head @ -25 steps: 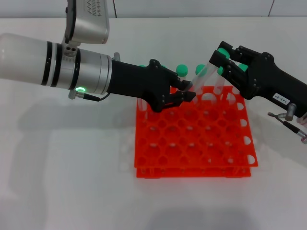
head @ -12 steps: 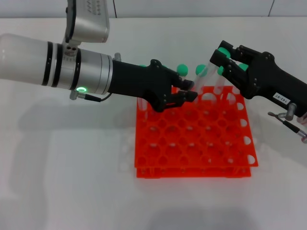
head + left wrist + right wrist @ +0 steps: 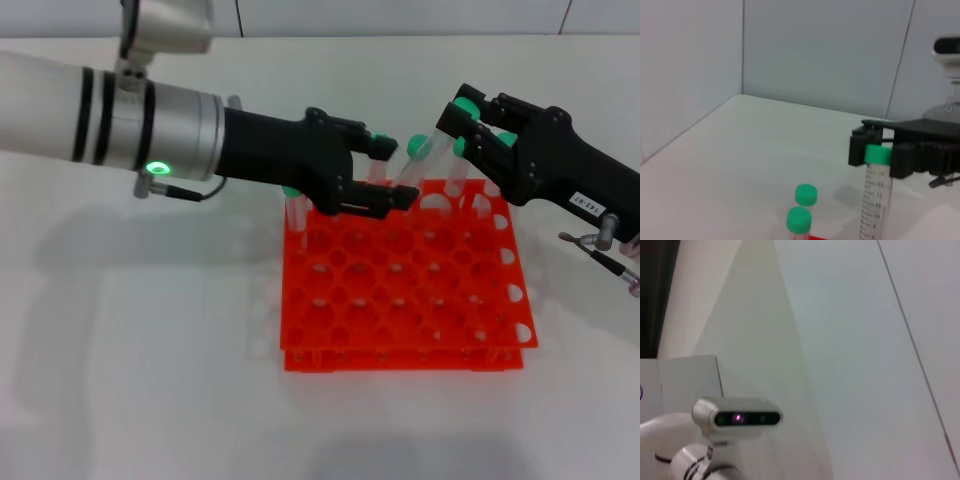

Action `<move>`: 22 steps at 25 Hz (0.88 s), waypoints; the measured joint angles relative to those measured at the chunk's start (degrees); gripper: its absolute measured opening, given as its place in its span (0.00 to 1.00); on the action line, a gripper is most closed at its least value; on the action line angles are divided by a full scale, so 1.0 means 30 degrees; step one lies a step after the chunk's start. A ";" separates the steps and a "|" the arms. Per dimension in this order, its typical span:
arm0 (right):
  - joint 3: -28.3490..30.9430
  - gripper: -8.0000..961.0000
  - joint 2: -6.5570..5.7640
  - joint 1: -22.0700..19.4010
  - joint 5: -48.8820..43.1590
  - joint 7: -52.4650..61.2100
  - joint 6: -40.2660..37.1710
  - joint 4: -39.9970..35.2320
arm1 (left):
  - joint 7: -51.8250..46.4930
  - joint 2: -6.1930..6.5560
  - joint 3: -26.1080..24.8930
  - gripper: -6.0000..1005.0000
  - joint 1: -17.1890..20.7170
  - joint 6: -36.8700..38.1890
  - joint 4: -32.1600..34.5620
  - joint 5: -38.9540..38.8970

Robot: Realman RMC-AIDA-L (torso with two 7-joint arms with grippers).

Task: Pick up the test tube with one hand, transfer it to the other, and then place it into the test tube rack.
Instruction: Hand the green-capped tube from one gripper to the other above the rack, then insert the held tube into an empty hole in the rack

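The test tube (image 3: 876, 192) hangs by its green cap (image 3: 463, 104) from my right gripper (image 3: 458, 116), which is shut on it above the rack's back edge; the left wrist view shows this right gripper (image 3: 878, 153) clamped on the cap. The clear body slants down toward my left gripper (image 3: 392, 173). That left gripper, on the arm with the green ring, is open, one finger on each side of the tube's lower end. The orange-red test tube rack (image 3: 400, 358) lies below both grippers. The right wrist view shows only walls and my left arm with its wrist camera.
Several other green-capped tubes (image 3: 418, 147) stand in the rack's back row, two of them (image 3: 805, 194) close beneath my left gripper. One more (image 3: 291, 192) stands at the rack's back left corner. A white table (image 3: 150, 380) surrounds the rack.
My left gripper's fingers have spread apart from around the tube's lower end, and the left arm has shifted slightly up. The right gripper and the tube have stayed in place.
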 joint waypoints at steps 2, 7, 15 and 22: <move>-0.0097 0.28 0.0000 -0.0004 -0.0089 0.0032 -0.0003 -0.0131 | -0.1625 0.0012 -0.0002 0.52 0.0588 0.0355 0.1838 0.0606; -0.0222 0.28 -0.0092 -0.0032 -0.0222 0.0060 -0.0027 -0.0259 | -0.5284 0.0000 -0.0004 0.75 0.2085 0.1343 0.6629 0.2482; -0.1095 0.28 -0.0160 -0.0560 -0.0449 0.0938 0.0169 -0.2081 | -0.8910 -0.0014 0.0010 0.89 0.5295 0.2479 1.4084 0.3098; -0.1638 0.28 -0.0188 -0.0619 -0.0541 0.2081 0.0691 -0.3809 | -0.9017 -0.0037 -0.0030 0.89 0.8821 0.2457 1.7206 0.2146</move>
